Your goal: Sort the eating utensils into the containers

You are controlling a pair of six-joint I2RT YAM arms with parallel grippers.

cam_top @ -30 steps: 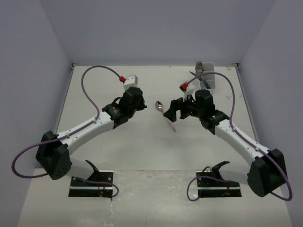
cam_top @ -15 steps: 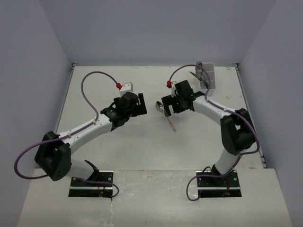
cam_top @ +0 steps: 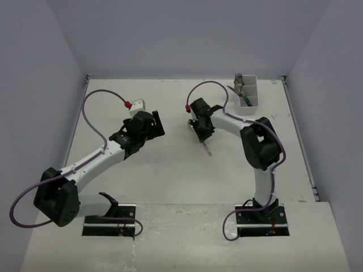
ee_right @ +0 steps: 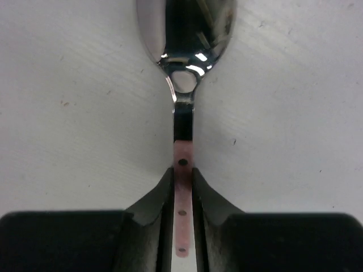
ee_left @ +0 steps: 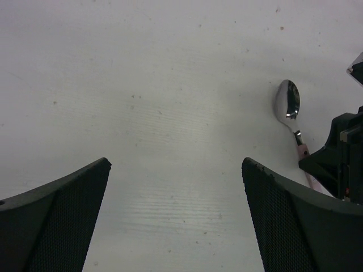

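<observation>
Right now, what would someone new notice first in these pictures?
The right gripper, at the centre of the table, is closed on the pink handle of a shiny spoon lying flat. The left gripper hangs wide open to its left, empty. A white holder with a fork stands far right.

Left arm (cam_top: 91,161) stretches from its base toward 1 o'clock. Left gripper (ee_left: 174,164) has its jaws spread wide, nothing between them. Right arm (cam_top: 261,147) stands up, forearm bent toward 10 o'clock. Right gripper (ee_right: 182,173) points down, fingers pinched on the pink spoon (ee_right: 182,148) handle.
</observation>
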